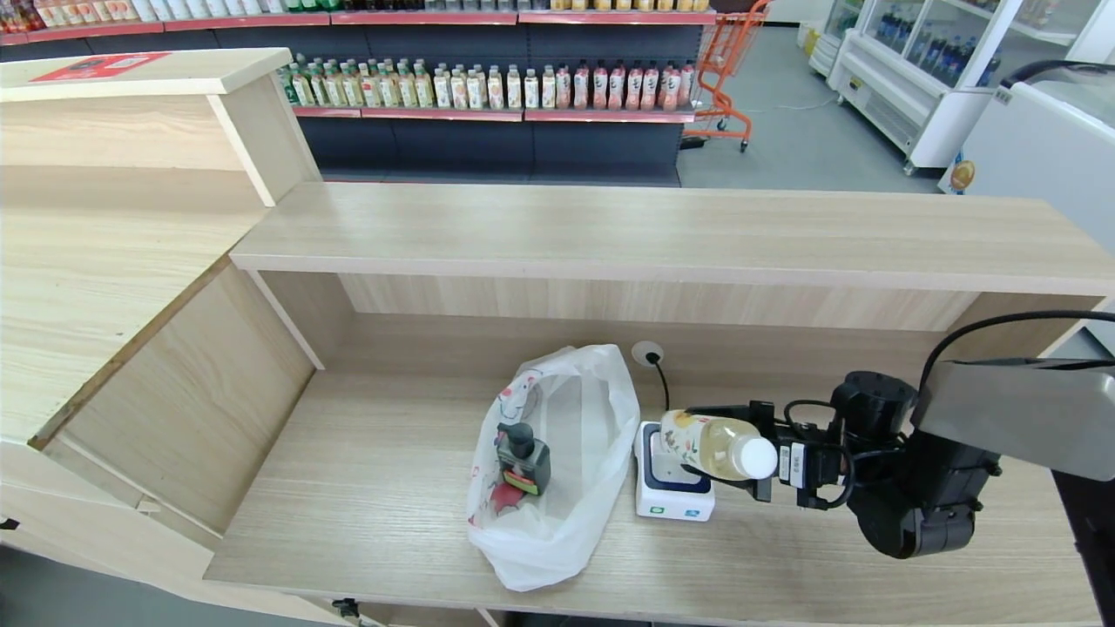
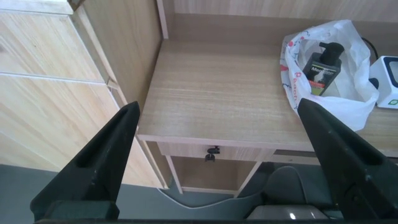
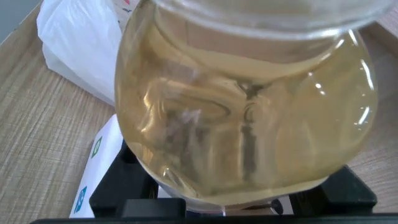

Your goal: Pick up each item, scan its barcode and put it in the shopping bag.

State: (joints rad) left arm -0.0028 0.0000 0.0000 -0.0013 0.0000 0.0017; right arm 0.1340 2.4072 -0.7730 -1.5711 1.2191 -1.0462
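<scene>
Jaws wide and empty, the left gripper (image 2: 217, 112) hangs off the left front of the pale wooden counter (image 1: 366, 488). Farther right a thin white plastic shopping bag (image 1: 575, 409) lies mouth-open, a dark pump bottle (image 1: 523, 457) inside, ready for more. Just beside it, the right gripper (image 1: 727, 448) clamps a clear bottle of pale yellow drink (image 1: 704, 440) sideways over the white box scanner (image 1: 672, 501), likely presenting its barcode.

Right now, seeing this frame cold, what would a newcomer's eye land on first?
First, the pale yellow drink bottle, held on its side by the right gripper over the white scanner on the right half of the counter. Beside the scanner lies the open white shopping bag, with a dark bottle already inside.
</scene>
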